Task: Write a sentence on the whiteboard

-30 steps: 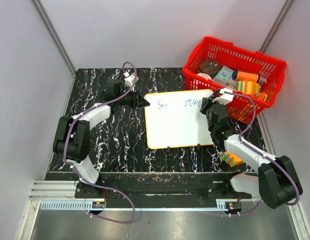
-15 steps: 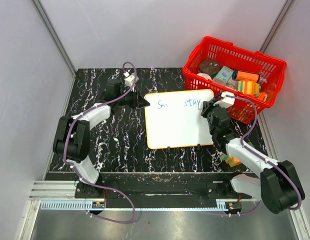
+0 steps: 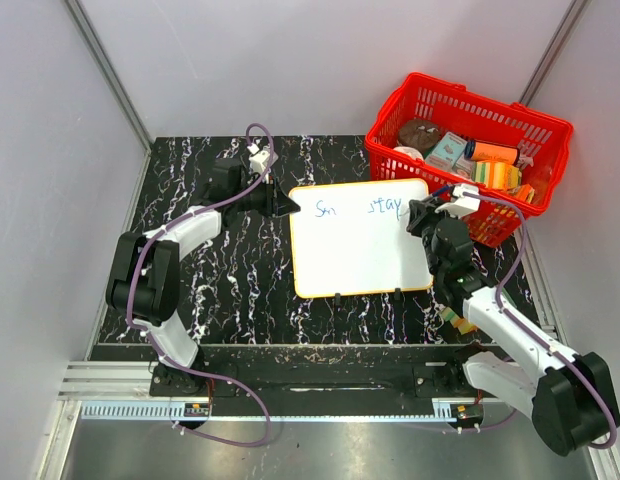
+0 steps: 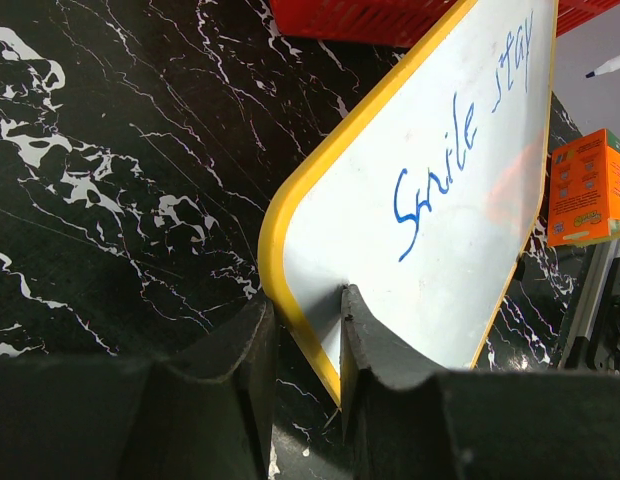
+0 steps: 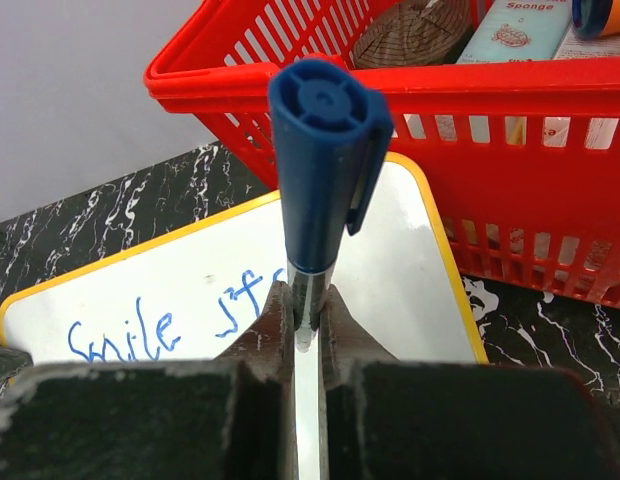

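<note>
The right end effector [image 5: 306, 305], clenched on a blue capped plastic marker [image 5: 325, 130], hangs at the white orange-framed whiteboard [image 3: 355, 255]'s right edge; its blank area lies lower left.

L arm [image 3: 155, 270] folded at elbow, forearm reaching fwd & inward; left gripper [image 4: 305, 310] pinching whiteboard [image 4: 440, 220] edge. R arm [image 3: 510, 325] stretched fwd-left; right gripper [image 5: 306, 300] clamped tight on marker [image 5: 320, 150], cap end up.

whiteboard [image 3: 355, 255]: orange-yellow frame, tilted up | sentence [image 4: 468, 120]: blue "Smile stay", far edge
</note>
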Motion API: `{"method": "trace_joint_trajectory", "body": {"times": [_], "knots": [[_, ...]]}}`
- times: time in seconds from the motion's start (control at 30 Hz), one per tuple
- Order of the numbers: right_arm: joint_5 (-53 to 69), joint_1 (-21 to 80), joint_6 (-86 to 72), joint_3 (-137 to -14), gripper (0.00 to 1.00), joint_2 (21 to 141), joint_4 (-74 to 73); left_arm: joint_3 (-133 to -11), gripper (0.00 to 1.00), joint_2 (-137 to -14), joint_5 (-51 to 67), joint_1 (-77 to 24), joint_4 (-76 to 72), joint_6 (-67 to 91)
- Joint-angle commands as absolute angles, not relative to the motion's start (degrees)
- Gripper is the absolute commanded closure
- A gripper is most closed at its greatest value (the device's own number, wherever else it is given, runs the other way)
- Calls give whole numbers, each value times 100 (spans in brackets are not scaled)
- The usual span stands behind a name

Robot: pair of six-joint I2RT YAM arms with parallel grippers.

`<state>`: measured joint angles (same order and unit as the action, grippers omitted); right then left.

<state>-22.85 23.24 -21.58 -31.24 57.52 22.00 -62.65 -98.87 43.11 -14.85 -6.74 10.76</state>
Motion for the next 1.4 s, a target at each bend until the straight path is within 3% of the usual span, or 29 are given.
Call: {"method": "trace_joint_trajectory", "body": {"times": [0.0,0.8,1.37], "knots": [[-2162,2294,-2066,-3331,100,5616,2171,-6082,100,-10292,3472,-1854,-26,70],[-1415,2478,-1855,-3419,100,5950,2408,-6091,100,-10248,3393,-1881,-26,53],[-2918,4825,-721,-4122,100,7399,3461,-6117,100,-10266,3384,-1881,-9,35]]}}
